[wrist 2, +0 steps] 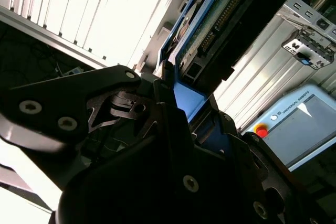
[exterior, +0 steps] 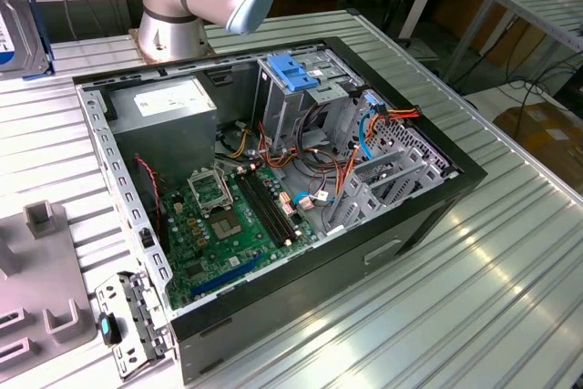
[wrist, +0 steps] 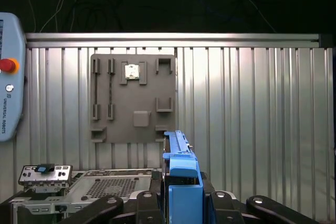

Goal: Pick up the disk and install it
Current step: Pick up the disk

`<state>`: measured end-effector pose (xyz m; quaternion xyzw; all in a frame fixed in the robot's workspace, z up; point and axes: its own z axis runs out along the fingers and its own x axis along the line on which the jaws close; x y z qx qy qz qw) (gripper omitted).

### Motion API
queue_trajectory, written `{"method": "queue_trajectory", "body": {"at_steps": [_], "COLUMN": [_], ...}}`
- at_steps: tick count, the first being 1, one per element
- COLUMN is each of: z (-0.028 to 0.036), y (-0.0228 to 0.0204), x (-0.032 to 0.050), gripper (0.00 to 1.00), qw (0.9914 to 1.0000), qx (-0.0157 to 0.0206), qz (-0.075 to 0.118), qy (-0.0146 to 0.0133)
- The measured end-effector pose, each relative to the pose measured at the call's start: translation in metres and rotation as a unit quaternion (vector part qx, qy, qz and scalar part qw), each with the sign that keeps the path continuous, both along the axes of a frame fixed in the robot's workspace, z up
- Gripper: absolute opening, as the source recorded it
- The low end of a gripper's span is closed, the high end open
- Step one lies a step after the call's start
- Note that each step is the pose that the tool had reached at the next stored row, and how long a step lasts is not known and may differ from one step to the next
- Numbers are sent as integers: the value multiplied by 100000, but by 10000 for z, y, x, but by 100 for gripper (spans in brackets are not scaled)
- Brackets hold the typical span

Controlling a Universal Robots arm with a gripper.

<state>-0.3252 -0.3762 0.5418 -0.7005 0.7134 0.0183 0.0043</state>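
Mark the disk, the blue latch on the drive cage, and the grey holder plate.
the disk [wrist: 181,176]: first wrist view, on its blue side rail.
blue latch [exterior: 293,71]: exterior view, middle of the latch.
grey holder plate [wrist: 134,100]: first wrist view, bare centre of the plate.

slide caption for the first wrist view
End effector holding the disk edge-on, grey fixture plate on the ribbed table beyond

The gripper [wrist 2: 185,100] clamps the disk [wrist 2: 210,27] by its blue rail (circuit board showing). Behind the disk lies the ribbed metal table [wrist 2: 89,14]; near the disk, a pendant [wrist 2: 302,124] with a red button [wrist 2: 261,129].
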Motion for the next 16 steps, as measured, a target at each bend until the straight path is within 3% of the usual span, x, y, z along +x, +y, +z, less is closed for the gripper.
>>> {"method": "queue_trajectory", "body": {"at_steps": [16], "z": [0], "y": [-4], "x": [151], "gripper": [37], "qw": [100000], "qx": [0], "qz": [0], "qy": [1]}}
